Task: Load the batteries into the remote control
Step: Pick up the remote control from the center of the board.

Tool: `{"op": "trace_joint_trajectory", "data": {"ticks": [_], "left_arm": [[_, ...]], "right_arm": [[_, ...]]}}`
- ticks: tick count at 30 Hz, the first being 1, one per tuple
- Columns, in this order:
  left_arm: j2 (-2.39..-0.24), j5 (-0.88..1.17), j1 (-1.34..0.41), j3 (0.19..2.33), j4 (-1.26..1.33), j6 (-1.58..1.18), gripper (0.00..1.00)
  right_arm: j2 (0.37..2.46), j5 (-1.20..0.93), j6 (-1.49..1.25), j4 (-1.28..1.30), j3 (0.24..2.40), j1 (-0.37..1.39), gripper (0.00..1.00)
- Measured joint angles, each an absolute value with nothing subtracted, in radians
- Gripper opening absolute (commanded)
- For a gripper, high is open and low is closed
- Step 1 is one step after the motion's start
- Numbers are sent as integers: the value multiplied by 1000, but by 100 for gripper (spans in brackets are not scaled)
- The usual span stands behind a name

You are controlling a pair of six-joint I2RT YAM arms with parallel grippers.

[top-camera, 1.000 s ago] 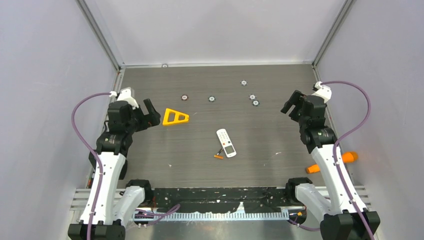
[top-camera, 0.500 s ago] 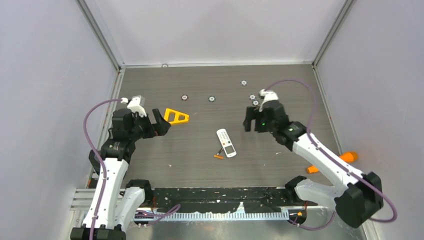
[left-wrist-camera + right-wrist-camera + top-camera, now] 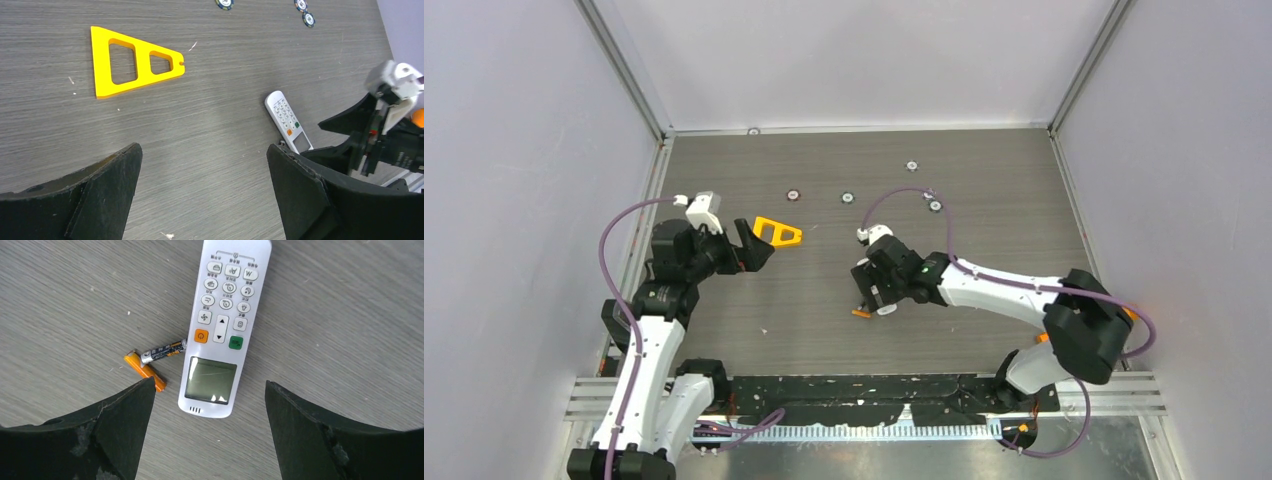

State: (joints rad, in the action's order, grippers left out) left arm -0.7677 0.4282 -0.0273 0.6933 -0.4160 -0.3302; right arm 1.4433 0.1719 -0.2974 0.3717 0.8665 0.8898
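**Right tool** (image 3: 206, 390): jaws wide apart, holding nothing; poised over the screen end of the remote.

**Remote** (image 3: 220, 325): mid-table, flat, buttons and screen up.

**Batteries**: dark one (image 3: 162, 352) touches the remote's left edge. Orange one (image 3: 145, 371) lies just nearer and to the left, its side meeting the dark one's end.

**Left tool** (image 3: 202, 150): jaws equally wide, holding nothing; well left of the remote, near a yellow triangle (image 3: 131, 62).

**Table** (image 3: 824, 330): grey, wood-grained.

**Hazards**:
- A descending left finger (image 3: 125, 415) would likely knock the batteries, and being round they would roll away.
- A pinch on the slim remote could slide it.
- The remote lies face up and probably needs turning over, so it may slip.

**Not visible**:
- The remote's back and any battery cover.
- Battery polarity marks, too small to read.
- From above, the right tool (image 3: 872, 290) covers most of the remote.
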Motion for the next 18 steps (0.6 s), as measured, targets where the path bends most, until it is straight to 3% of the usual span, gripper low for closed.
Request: {"op": "trace_joint_trajectory", "data": {"ticks": [12,18], "left_arm": [[-779,429,-27,680,-379,-337,98],[-799,429,-27,680,-369,-337,98]], "right_arm": [[1594,228,-316,402,917,917,68],[1632,250,-315,415,937,917,68]]}}
